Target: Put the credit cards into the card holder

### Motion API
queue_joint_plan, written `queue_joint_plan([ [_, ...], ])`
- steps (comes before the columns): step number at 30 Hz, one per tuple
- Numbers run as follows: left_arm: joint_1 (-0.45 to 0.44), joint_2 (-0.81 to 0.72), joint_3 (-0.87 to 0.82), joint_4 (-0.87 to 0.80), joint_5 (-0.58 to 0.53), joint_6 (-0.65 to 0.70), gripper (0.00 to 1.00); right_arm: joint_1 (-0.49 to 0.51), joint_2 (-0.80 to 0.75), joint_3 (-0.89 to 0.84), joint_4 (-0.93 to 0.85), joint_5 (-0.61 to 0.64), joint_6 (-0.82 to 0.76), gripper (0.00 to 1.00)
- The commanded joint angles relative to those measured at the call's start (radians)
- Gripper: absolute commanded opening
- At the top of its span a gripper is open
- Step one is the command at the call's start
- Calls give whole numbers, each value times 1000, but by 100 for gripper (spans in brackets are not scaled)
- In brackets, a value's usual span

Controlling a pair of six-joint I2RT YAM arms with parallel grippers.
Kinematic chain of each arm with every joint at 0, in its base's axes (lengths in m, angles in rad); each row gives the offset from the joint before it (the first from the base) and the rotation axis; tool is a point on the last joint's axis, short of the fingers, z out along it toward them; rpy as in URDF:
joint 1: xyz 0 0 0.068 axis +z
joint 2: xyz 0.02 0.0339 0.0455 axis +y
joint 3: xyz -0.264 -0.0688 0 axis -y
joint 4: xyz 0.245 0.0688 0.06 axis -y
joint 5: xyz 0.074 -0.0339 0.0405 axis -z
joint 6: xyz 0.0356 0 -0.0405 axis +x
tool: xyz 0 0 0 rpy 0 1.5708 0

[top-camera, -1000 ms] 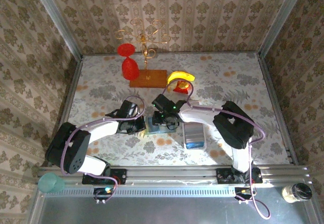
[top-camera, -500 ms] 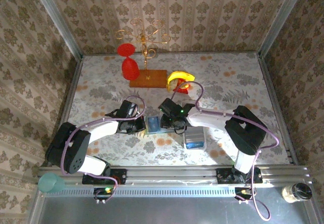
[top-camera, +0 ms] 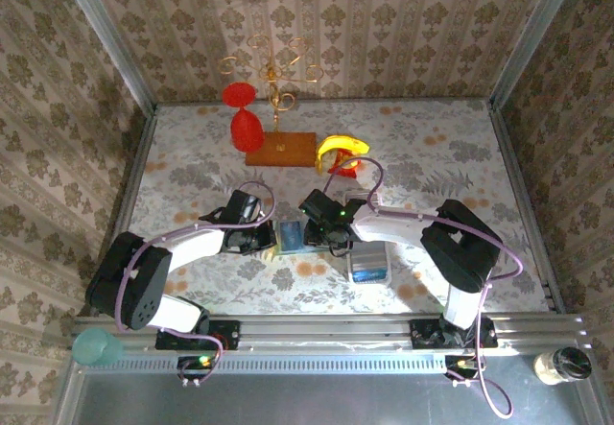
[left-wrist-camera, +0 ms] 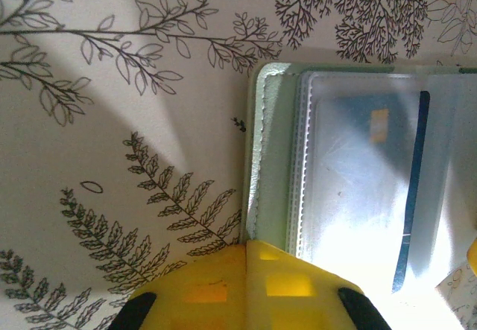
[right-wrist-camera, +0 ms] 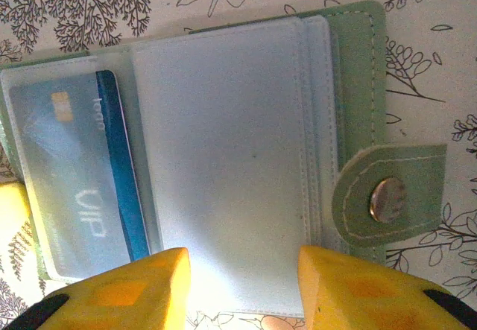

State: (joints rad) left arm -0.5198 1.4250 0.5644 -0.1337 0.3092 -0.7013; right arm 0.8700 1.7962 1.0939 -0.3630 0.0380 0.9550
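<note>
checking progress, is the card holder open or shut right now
Open: the card holder lies spread flat, clear sleeves showing, snap tab undone, a blue card in one sleeve.

Red goblet [top-camera: 247, 129], banana [top-camera: 342, 145], white tray [top-camera: 369, 264]

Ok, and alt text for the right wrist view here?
An open sage-green card holder lies on a leaf-printed tablecloth, with a blue card marked VIP in its left clear sleeve. Its snap tab sticks out at the right, and two yellow fingers stand apart at the bottom edge.
</note>
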Motion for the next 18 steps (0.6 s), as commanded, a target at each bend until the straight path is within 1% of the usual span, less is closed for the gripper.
queue_joint_plan([
  [1,-6,25,-36,-52,42,23,0,8,18,13,5,7,22,43],
  [5,-8,28,-37,-45,44,21,0,13,51,31,1,-12,24,44],
  [9,-9,29,-38,-43,45,19,0,21,65,40,22,-25,33,50],
  [18,-22,27,-44,-33,45,9,0,41,68,41,109,-44,75,51],
])
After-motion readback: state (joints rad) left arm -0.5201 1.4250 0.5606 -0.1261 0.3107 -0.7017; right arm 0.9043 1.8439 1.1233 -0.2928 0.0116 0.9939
